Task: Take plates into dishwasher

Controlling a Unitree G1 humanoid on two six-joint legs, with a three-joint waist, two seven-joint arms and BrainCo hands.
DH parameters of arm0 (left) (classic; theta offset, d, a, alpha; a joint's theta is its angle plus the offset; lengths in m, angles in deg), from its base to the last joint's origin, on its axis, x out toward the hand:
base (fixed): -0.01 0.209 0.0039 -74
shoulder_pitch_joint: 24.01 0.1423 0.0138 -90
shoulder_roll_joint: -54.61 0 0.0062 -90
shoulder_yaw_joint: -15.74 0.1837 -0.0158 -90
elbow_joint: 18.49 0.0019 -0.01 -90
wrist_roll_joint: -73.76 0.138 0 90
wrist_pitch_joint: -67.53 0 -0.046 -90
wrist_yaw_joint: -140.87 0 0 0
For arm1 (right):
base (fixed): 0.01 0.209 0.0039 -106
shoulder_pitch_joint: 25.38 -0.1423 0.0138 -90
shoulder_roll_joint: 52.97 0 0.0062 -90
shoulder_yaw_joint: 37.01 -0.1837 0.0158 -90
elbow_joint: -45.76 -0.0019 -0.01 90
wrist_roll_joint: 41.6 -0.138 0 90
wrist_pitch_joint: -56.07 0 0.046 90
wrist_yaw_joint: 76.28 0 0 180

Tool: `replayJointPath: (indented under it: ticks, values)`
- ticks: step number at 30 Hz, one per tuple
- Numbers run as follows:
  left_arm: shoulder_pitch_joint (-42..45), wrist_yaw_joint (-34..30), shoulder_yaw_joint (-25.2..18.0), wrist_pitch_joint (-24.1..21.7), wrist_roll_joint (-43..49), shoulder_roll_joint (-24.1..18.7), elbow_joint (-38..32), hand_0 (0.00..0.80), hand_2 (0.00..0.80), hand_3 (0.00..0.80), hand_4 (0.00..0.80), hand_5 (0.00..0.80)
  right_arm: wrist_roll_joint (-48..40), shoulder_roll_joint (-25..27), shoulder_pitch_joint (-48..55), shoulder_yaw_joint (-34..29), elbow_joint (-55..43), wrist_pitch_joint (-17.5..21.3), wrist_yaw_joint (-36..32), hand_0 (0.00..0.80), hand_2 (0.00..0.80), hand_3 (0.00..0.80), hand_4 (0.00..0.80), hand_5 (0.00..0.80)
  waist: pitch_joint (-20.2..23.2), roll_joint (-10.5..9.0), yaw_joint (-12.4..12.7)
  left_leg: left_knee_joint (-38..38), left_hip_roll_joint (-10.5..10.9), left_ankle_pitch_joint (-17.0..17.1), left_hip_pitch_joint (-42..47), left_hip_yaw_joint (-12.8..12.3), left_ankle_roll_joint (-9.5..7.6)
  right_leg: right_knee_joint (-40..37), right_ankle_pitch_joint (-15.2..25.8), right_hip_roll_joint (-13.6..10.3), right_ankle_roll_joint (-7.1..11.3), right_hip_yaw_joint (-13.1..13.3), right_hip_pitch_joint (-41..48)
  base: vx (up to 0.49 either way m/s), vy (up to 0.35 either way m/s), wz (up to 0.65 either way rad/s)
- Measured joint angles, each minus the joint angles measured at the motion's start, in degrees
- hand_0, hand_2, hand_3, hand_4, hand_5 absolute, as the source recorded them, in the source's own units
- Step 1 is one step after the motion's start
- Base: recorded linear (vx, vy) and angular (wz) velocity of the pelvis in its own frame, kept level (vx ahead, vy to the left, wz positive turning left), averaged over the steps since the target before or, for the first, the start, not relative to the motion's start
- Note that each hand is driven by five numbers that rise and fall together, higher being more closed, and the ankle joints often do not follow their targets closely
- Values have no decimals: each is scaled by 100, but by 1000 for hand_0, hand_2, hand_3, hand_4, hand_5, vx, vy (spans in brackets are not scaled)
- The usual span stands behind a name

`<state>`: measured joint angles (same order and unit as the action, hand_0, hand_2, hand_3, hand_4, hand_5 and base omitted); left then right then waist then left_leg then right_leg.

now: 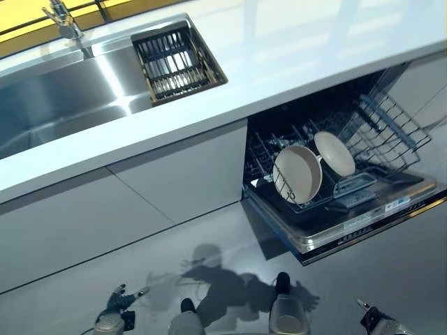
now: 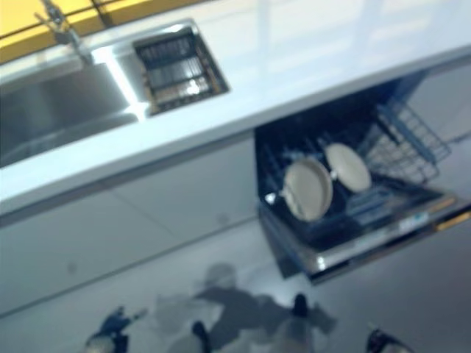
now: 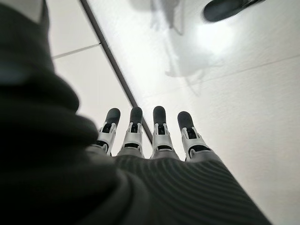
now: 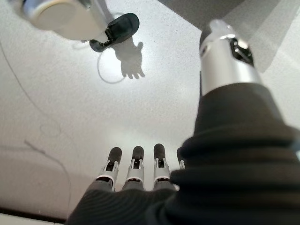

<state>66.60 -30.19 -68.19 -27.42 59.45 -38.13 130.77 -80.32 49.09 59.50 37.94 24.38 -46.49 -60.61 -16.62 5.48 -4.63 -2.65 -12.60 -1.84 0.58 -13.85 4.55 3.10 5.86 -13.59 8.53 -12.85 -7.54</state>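
Two cream plates stand on edge in the lower rack (image 1: 391, 136) of the open dishwasher: a larger one (image 1: 297, 174) in front and a smaller one (image 1: 334, 153) behind it to the right. My left hand (image 1: 119, 305) hangs low at the bottom left, far from the rack, its fingers (image 3: 158, 126) straight over the floor with nothing in them. Low at the bottom right, my right hand (image 1: 374, 319) is just as bare, its fingers (image 4: 136, 164) straight and its thumb (image 4: 225, 56) apart.
The dishwasher door (image 1: 363, 223) lies folded down over the grey floor at the right. Above runs a white counter (image 1: 300, 49) with a steel sink (image 1: 63, 98), a dark drain basket (image 1: 174, 61) and a tap (image 1: 63, 19). Grey cabinet fronts (image 1: 140, 195) fill the left.
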Motion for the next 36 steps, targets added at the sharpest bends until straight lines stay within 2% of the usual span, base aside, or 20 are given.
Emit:
replayJointPath:
  ticks: [2, 5, 6, 9, 13, 15, 20, 22, 30, 36]
  values:
    - [-70, -11, 1, -97, -1, -23, -155, 0, 0, 0, 0, 0, -184, 63, -78, 0, -94, 10, 45, 0, 0, 0, 0, 0, 20, 38, -70, 193, 46, 93, -9, 3, 147, -89, 66, -17, 22, -31, -46, -132, 69, 8]
    - [-315, -45, 132, -215, -10, -34, -233, 0, 0, 0, 0, 0, -500, 245, -231, -9, -70, 20, 98, 0, 0, 0, 0, 0, -48, 66, -78, 432, 271, 267, -24, 27, 460, -322, 261, -194, 138, -28, -94, -81, 54, 8]
    - [-338, -49, 177, -218, -12, -39, -248, 0, 0, 0, 0, 0, -549, 259, -265, -8, -70, 21, 117, 0, 0, 0, 0, 0, -66, 76, -81, 462, 330, 279, -26, 28, 479, -371, 296, -245, 169, -22, -94, -83, 63, 5]
    - [-346, -66, 303, -230, -26, -45, -300, 0, 0, 0, 0, 0, -882, 360, -445, -12, -67, -6, 151, 0, 0, 0, 0, 0, -209, 253, -79, 487, 500, 282, -68, 35, 461, -447, 345, -407, 235, 14, -115, -106, 58, 5]
    - [-361, -63, 502, -325, -130, -41, -413, 0, 0, 0, 0, 0, -1390, 773, -887, -65, -36, -22, 146, 0, 0, 0, 0, 0, -513, 689, -80, 269, 539, 274, -436, 125, 424, -256, 349, -480, 253, 15, -423, -106, 24, 10]
    - [-430, -60, 515, -363, -237, -31, -467, 0, 0, 0, 0, 0, -1771, 961, -1239, -123, -35, -6, 97, 0, 0, 0, 0, 0, -795, 791, -73, 52, 559, 242, -563, 140, 369, 27, 237, -548, 238, 61, -572, -74, 16, 7]
    - [-437, -46, 777, -434, -355, -8, -655, 0, 0, 0, 0, 0, -2648, 1358, -1950, -208, -75, 42, -358, 0, 0, 0, 0, 0, -916, 849, -26, -321, 675, 159, -822, 158, 261, 808, -137, -807, 225, 130, -966, -86, 31, 15]
    - [-437, -43, 856, -447, -449, 5, -691, 0, 0, 0, 0, 0, -2899, 1575, -2198, -195, -27, 39, -393, 0, 0, 0, 0, 0, -944, 919, 69, -459, 714, 128, -961, 173, 256, 1019, -193, -887, 220, 170, -1131, -62, 14, 11]
    - [-289, -17, 855, -431, -599, 36, -653, 0, 0, 0, 0, 0, -3100, 1860, -2658, 547, 194, -115, -726, 0, 0, 0, 0, 0, -941, 945, 83, -768, 768, 104, -1139, 264, 229, 1337, -257, -979, 204, 301, -1320, 7, 19, 2]
    - [-296, -73, 851, -316, -705, 117, -677, 0, 0, 0, 0, 0, -3098, 2049, -3162, 1185, 86, -156, -1059, 0, 0, 0, 0, 0, -939, 947, 84, -853, 695, 92, -1131, 292, 236, 1407, -232, -930, 142, 313, -1299, 63, -9, -2]
